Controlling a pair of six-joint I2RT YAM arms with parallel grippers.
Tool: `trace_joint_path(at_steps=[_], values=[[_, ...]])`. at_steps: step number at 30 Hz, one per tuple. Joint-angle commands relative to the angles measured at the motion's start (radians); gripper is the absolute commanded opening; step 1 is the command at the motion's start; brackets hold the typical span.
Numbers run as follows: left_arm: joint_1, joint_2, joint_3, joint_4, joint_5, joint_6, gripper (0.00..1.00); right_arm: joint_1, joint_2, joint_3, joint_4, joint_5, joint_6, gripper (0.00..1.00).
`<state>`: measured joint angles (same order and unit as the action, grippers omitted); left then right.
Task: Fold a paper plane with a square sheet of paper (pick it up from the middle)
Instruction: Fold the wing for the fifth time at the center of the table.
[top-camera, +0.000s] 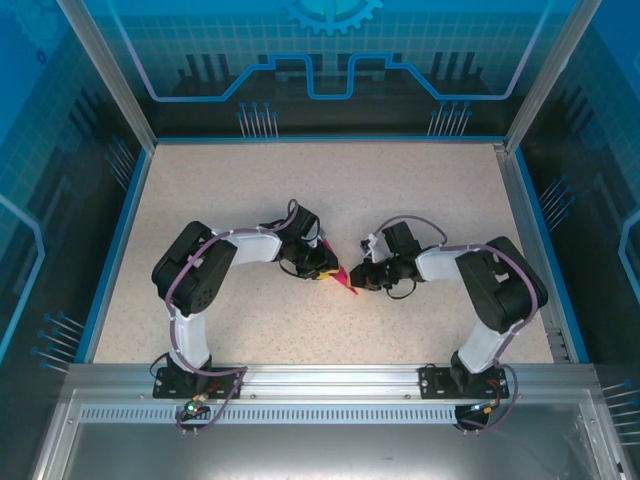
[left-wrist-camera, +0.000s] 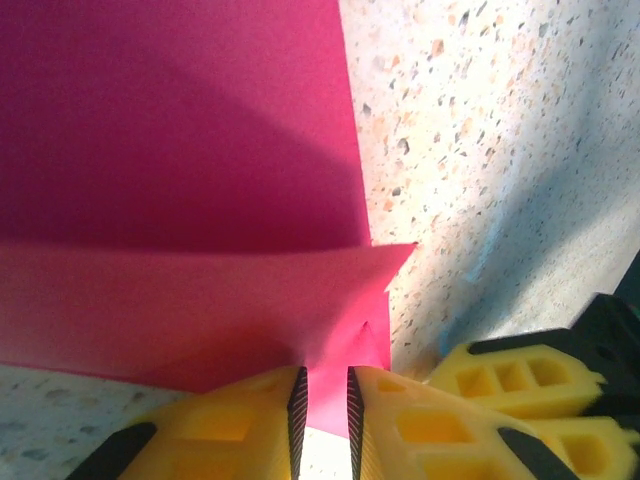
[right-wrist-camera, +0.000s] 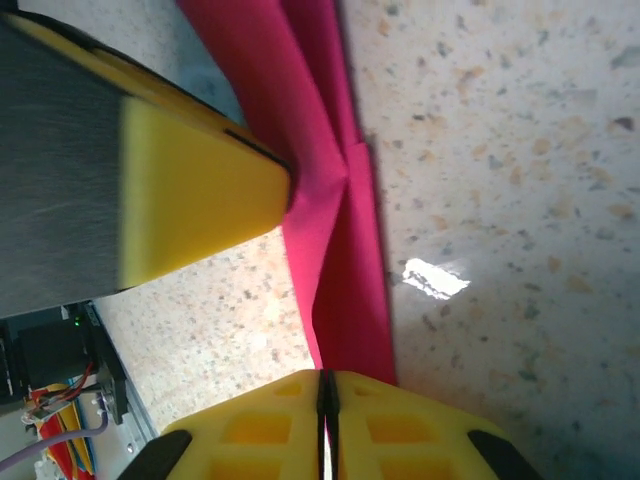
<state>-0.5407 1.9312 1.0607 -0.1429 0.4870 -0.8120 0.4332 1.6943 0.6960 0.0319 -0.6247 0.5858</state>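
magenta paper (left-wrist-camera: 180, 150), folded; left jaws part open over its edge, right jaws nearly shut by its fold

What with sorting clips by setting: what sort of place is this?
Likely a lab cell: a speckled table walled by blue printed panels, with left arm and right arm bolted to a metal rail.

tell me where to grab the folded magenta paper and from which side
Take the folded magenta-pink paper sheet at a raised corner, edge-on from the side, a finger on each face. It is thin and lies low on the speckled table, so only a lifted edge gives purchase. The left pincer is part open at one such corner; the right pincer is nearly shut by the other end.
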Motion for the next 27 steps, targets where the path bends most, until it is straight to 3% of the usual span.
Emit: trace_joint_path(at_steps=[1,12,27], values=[[0.0,0.038,0.016,-0.071,-0.05,0.011,0.22,0.022,-0.097,0.034,-0.118,0.067,-0.029,0.15],[-0.001,0.045,0.05,-0.113,-0.047,-0.012,0.23,0.169,-0.125,0.101,-0.253,0.362,-0.231,0.35],[-0.001,0.051,0.062,-0.126,-0.041,-0.009,0.23,0.19,-0.041,0.144,-0.222,0.378,-0.276,0.27]])
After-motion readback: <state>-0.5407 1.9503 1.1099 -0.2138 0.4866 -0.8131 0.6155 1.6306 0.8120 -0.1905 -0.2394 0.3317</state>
